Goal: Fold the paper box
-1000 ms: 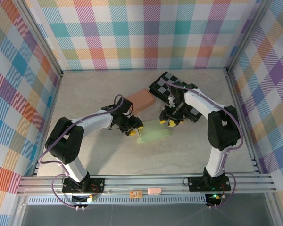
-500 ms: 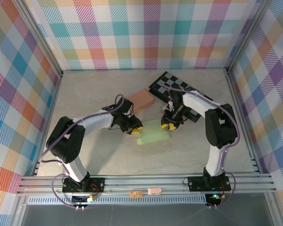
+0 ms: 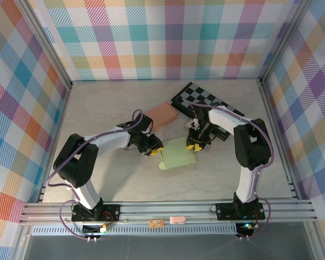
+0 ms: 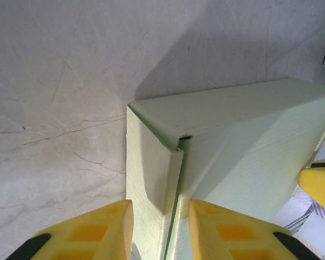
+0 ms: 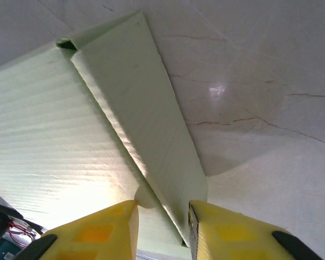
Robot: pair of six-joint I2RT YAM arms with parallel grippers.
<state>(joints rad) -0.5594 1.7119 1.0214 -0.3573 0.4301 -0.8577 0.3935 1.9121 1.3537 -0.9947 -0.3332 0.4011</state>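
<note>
Top external: left tool (image 3: 155, 150) and right tool (image 3: 194, 145) each straddle a flap of the paper box (image 3: 177, 154), clench impossible to tell

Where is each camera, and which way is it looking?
Top: above and behind the arms, looking down at the table; left gripper and right gripper show.
Left wrist: on the left wrist, looking along its yellow fingers at the box.
Right wrist: on the right wrist, looking along its own fingers at the box's flap.
All three share the green box.
</note>
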